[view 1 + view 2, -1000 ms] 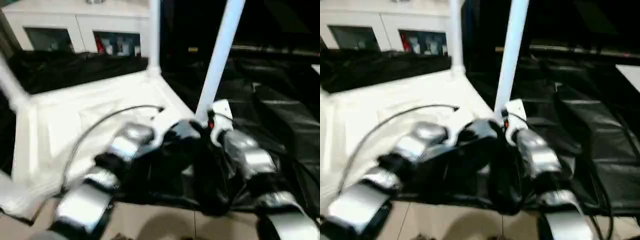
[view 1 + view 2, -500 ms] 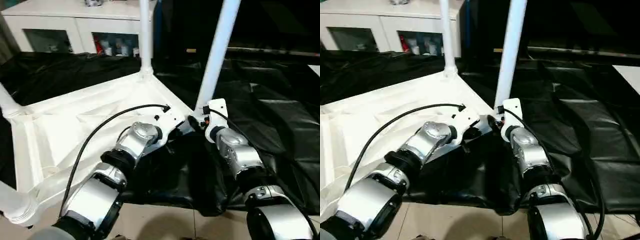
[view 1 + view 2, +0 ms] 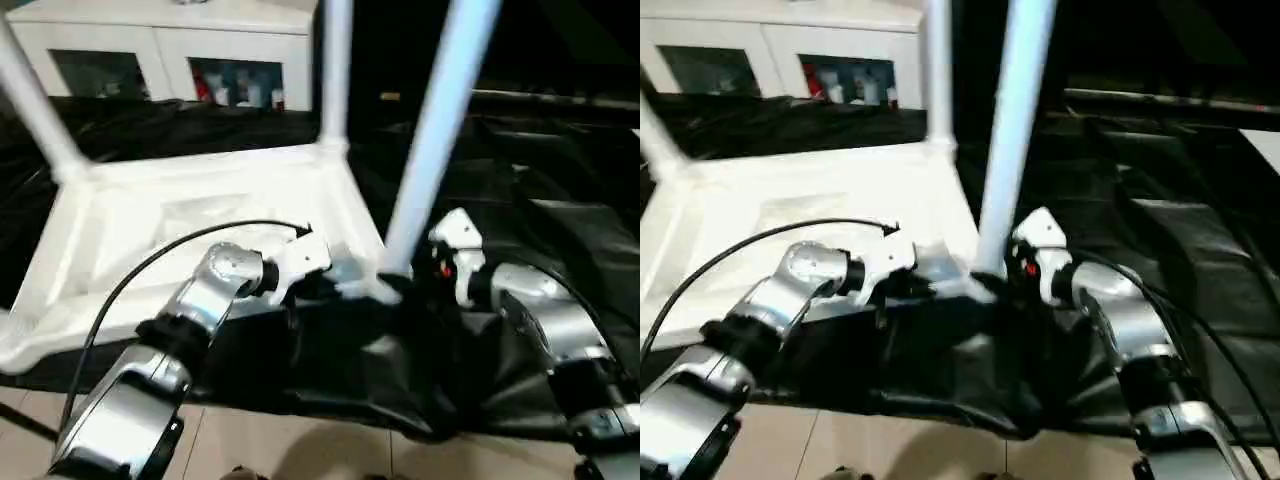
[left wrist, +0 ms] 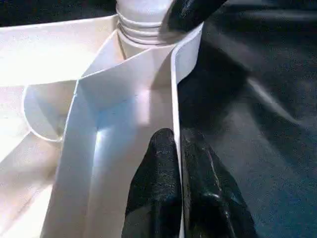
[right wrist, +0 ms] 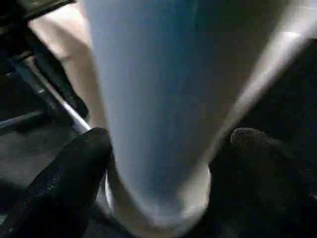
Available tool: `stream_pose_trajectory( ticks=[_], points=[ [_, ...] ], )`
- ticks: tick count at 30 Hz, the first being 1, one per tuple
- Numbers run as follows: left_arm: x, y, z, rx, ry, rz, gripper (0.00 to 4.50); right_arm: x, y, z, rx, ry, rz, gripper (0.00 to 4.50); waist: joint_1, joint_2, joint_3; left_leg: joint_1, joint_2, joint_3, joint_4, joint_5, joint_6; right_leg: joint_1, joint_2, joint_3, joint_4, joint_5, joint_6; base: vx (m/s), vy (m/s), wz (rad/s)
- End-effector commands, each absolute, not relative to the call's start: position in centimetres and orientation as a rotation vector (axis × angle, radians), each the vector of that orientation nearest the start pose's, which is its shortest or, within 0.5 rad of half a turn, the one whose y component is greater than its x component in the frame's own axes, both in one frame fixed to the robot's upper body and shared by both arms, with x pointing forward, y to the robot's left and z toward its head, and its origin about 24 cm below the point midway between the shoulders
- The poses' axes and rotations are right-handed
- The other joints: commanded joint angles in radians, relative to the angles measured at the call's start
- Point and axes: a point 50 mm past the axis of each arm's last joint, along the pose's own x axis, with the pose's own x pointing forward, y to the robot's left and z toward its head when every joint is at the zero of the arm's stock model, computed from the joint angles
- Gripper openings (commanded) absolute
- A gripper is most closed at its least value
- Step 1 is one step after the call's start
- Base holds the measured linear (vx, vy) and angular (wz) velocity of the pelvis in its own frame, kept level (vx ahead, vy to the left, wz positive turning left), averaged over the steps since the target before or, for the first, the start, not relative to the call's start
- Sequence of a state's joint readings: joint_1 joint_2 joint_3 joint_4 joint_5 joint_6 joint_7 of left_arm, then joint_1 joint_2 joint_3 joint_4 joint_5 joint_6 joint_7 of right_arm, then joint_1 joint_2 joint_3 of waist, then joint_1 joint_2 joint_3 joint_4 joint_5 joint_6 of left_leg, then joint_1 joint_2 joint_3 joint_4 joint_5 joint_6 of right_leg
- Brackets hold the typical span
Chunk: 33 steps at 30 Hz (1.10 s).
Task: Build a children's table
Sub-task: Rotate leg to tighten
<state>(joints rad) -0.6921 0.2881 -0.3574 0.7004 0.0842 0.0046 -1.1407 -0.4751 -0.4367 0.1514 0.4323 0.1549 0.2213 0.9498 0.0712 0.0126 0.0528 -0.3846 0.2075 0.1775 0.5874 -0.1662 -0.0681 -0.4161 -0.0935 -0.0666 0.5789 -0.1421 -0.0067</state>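
Observation:
The children's table lies upside down: a white tabletop [image 3: 180, 215] with legs standing up from its corners. The near right leg [image 3: 435, 150] rises between my arms; one leg [image 3: 335, 80] stands at the far right corner and one [image 3: 35, 105] at the far left. My left gripper [image 4: 179, 158] is shut on the tabletop's thin rim wall [image 4: 174, 99] beside the near right socket [image 4: 143, 22]. My right gripper [image 5: 163, 163] is open around that leg's base, one finger [image 5: 64, 188] close against it and the other finger [image 5: 267, 168] standing off it.
A white cabinet with glass doors [image 3: 170, 50] stands at the back. Black sheeting [image 3: 560, 200] covers the floor under and to the right of the table. Light floor tiles [image 3: 300, 450] show at the front. A black cable [image 3: 150, 265] arcs over my left forearm.
The table and my arms have shifted, while the camera stayed nearly still. Both grippers stay at the near right corner. My right wrist now sits slightly further off the leg.

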Motion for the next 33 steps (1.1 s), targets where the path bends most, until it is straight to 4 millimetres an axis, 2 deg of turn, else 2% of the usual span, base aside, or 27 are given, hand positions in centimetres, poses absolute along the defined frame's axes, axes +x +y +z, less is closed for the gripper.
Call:
stream_pose_trajectory(
  ticks=[1, 3, 4, 5, 7, 10, 12, 14, 20, 22, 23, 28, 33],
  points=[
    [32.0, 9.4, 5.2, 0.530, 0.411, -1.452, 0.00, 31.3, -17.0, 6.5, -0.227, 0.353, 1.017, 4.24, 0.004, -0.012, -0.074, 0.015, 0.024, 0.002, -0.070, -0.210, 0.068, 0.056, -0.042, 0.029, -0.048, -0.214, -0.236, 0.000, 0.000, 0.00],
    [31.8, 9.5, 5.2, 0.525, 0.416, -1.465, 0.00, 30.8, -17.0, 6.5, -0.237, 0.376, 1.066, 4.24, 0.008, -0.013, -0.076, 0.018, 0.023, 0.006, -0.066, -0.200, 0.074, 0.056, -0.041, 0.031, -0.043, -0.175, -0.243, 0.000, 0.000, 0.00],
    [31.8, 9.7, 5.3, 0.524, 0.415, -1.465, 0.00, 30.2, -16.9, 6.2, -0.264, 0.411, 1.116, 4.24, 0.008, -0.018, -0.076, 0.016, 0.022, 0.007, -0.065, -0.195, 0.077, 0.057, -0.041, 0.031, -0.043, -0.170, -0.244, 0.000, 0.000, 0.00],
    [31.9, 9.7, 5.3, 0.526, 0.413, -1.460, 0.00, 30.2, -16.9, 6.2, -0.268, 0.415, 1.118, 4.24, 0.012, -0.017, -0.075, 0.017, 0.021, 0.007, -0.064, -0.187, 0.080, 0.058, -0.041, 0.032, -0.043, -0.169, -0.243, 0.000, 0.000, 0.00],
    [32.0, 9.9, 5.3, 0.529, 0.412, -1.453, 0.00, 30.2, -16.9, 6.1, -0.271, 0.414, 1.114, 4.24, 0.015, -0.017, -0.073, 0.018, 0.021, 0.008, -0.065, -0.203, 0.077, 0.055, -0.045, 0.033, -0.048, -0.208, -0.234, 0.000, 0.000, 0.00],
    [31.9, 10.2, 5.5, 0.534, 0.417, -1.453, 0.00, 30.4, -16.8, 6.2, -0.259, 0.408, 1.107, 4.24, 0.016, -0.018, -0.071, 0.019, 0.020, 0.007, -0.067, -0.232, 0.055, 0.053, -0.046, 0.033, -0.055, -0.278, -0.209, 0.000, 0.000, 0.00],
    [31.9, 10.2, 5.6, 0.533, 0.418, -1.453, 0.00, 30.4, -16.8, 6.3, -0.254, 0.405, 1.106, 3.98, 0.016, -0.017, -0.071, 0.020, 0.021, 0.005, -0.069, -0.239, 0.046, 0.052, -0.045, 0.033, -0.055, -0.291, -0.200, 0.000, 0.000, 0.00],
    [31.9, 10.4, 5.8, 0.533, 0.419, -1.450, 0.00, 30.5, -16.8, 6.4, -0.242, 0.407, 1.107, 3.98, 0.015, -0.018, -0.072, 0.019, 0.021, 0.005, -0.069, -0.232, 0.045, 0.053, -0.043, 0.033, -0.053, -0.275, -0.202, 0.000, 0.000, 0.00],
    [31.9, 10.5, 5.8, 0.533, 0.423, -1.441, 0.00, 30.5, -16.9, 6.4, -0.234, 0.409, 1.110, 3.42, 0.017, -0.019, -0.075, 0.017, 0.019, 0.006, -0.064, -0.190, 0.059, 0.056, -0.043, 0.033, -0.045, -0.211, -0.218, 0.000, 0.000, 0.00],
    [31.9, 10.6, 5.7, 0.532, 0.424, -1.441, 0.00, 30.4, -16.9, 6.4, -0.235, 0.412, 1.111, 3.42, 0.017, -0.019, -0.075, 0.017, 0.019, 0.007, -0.063, -0.191, 0.062, 0.056, -0.042, 0.033, -0.046, -0.212, -0.221, 0.000, 0.000, 0.00],
    [31.9, 10.6, 5.7, 0.532, 0.424, -1.441, 0.00, 30.4, -16.9, 6.4, -0.235, 0.412, 1.111, 3.17, 0.017, -0.019, -0.074, 0.017, 0.019, 0.007, -0.064, -0.194, 0.061, 0.056, -0.043, 0.033, -0.046, -0.218, -0.220, 0.000, 0.000, 0.00],
    [31.7, 10.7, 5.7, 0.529, 0.437, -1.444, 0.00, 30.4, -16.9, 6.2, -0.234, 0.419, 1.109, 2.81, 0.017, -0.019, -0.075, 0.017, 0.019, 0.007, -0.063, -0.194, 0.059, 0.056, -0.042, 0.033, -0.046, -0.223, -0.218, 0.000, 0.000, 0.00],
    [31.8, 10.9, 5.6, 0.524, 0.452, -1.441, 0.00, 30.6, -17.0, 5.9, -0.209, 0.422, 1.078, 2.74, 0.017, -0.016, -0.075, 0.017, 0.018, 0.007, -0.062, -0.193, 0.059, 0.056, -0.042, 0.032, -0.045, -0.216, -0.222, 0.000, 0.000, 0.00]
  ],
)
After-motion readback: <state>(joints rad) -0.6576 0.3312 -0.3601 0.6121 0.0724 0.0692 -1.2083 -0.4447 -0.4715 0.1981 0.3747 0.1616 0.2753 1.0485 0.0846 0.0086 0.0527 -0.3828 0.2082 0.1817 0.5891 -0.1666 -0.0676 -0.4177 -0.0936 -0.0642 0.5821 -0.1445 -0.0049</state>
